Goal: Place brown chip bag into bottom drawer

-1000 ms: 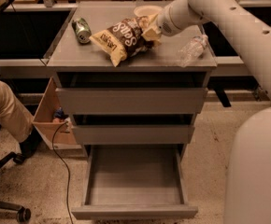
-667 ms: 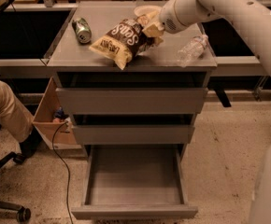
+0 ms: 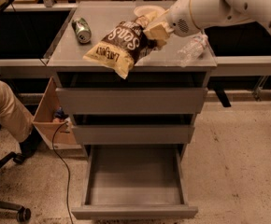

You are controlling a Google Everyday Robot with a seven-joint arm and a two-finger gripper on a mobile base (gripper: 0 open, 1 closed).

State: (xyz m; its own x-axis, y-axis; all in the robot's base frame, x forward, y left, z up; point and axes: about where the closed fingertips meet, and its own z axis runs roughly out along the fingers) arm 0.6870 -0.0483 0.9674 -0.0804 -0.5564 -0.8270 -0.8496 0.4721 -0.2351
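The brown chip bag [image 3: 120,46] hangs in the air over the cabinet top's front edge, its tan-yellow end drooping down to the left. My gripper [image 3: 153,29] is shut on the bag's upper right end and holds it above the grey cabinet top [image 3: 112,20]. My white arm reaches in from the upper right. The bottom drawer [image 3: 133,210] is pulled out below, a wide grey tray with nothing in it. The two drawers above it are shut.
A green can [image 3: 82,30] lies at the cabinet top's left. A crushed clear plastic bottle [image 3: 192,48] lies at its right front. A person's leg [image 3: 4,108] and an office chair base are at the left. A cardboard box [image 3: 51,118] and a cable sit beside the cabinet.
The gripper has carried the chip bag forward, so the bag's lower end now hangs past the cabinet top's front edge.
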